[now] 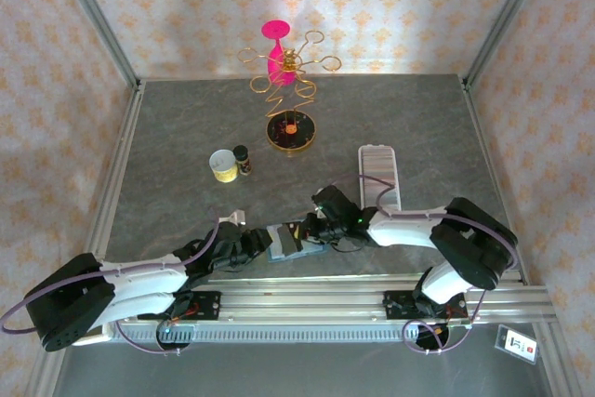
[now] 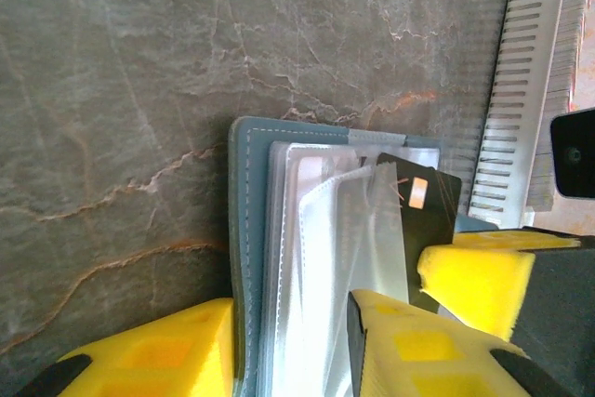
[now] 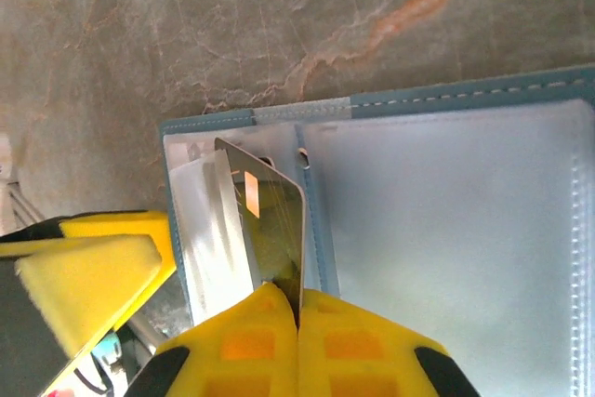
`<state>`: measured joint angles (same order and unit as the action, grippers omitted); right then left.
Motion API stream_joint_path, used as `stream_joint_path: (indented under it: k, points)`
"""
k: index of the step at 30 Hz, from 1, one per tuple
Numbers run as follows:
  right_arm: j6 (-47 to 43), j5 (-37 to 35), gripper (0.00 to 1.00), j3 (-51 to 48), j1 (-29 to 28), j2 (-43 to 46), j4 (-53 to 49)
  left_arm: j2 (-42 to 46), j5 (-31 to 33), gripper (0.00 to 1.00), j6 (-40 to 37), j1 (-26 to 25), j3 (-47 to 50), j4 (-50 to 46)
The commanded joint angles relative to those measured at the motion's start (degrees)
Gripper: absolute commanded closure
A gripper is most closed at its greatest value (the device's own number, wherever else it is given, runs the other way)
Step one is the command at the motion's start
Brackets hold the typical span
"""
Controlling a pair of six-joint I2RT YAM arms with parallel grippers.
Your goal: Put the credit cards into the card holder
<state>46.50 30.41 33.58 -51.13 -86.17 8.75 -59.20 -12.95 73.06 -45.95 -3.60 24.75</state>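
— Right pincer (image 3: 297, 309), what does it do?
— It is clenched on the card (image 3: 277, 230). The dark card stands on its edge between the two yellow fingertips, at the lower middle of the right wrist view.
— And the left pincer (image 2: 290, 309)?
— It is open over the wallet's edge. The teal cover and the clear sleeves fill the gap between its fingers, at the bottom of the left wrist view.
— Now from big to small, please.
— The table (image 1: 186, 137) is grey, like marble. The tray (image 1: 378, 174) lies flat, right of the middle of the top view. It is long and ribbed, apart from both pincers. The wallet lies open at the lower middle, between the two pincers. The card is over the wallet's end, against the clear sleeves, with a small orange mark near its upper corner. It is not in the tray.
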Motion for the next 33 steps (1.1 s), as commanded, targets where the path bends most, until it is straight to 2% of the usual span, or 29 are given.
stream_joint_path:
  k: [1,9,16,19,22,26,29,33]
  points:
    - [-0.26,2.31,0.94,-1.76,0.40,1.48,1.16,-1.31,0.60,0.66,-1.77,0.90,-0.80,-1.04]
    - [1.61,6.58,0.83,-2.34,0.51,-0.27,6.40,-2.49,-0.40,0.66,-2.30,0.96,-1.48,-0.30]
    - [1.06,5.42,0.85,-1.42,0.51,-0.83,5.97,-2.53,-0.16,0.67,-3.59,1.01,-2.36,-2.14]
    - [0.80,4.73,0.90,-1.26,0.51,-1.33,5.39,-0.93,0.92,0.67,-4.24,1.15,-3.04,-5.19]
    - [0.09,3.49,0.90,-1.44,0.61,-0.74,3.98,1.59,2.42,0.67,-5.40,1.66,-3.59,-9.38]
    - [1.17,2.94,0.89,-2.97,1.12,-0.01,4.73,4.40,2.37,0.73,-7.39,2.10,-5.56,-14.31]
    - [1.94,3.04,0.83,-3.18,1.13,-0.38,5.95,5.14,1.74,0.79,-8.10,2.17,-7.57,-16.07]
    - [1.74,1.97,0.82,-3.00,1.16,-0.30,6.08,3.42,-2.27,0.84,-8.27,2.12,-9.38,-10.91]
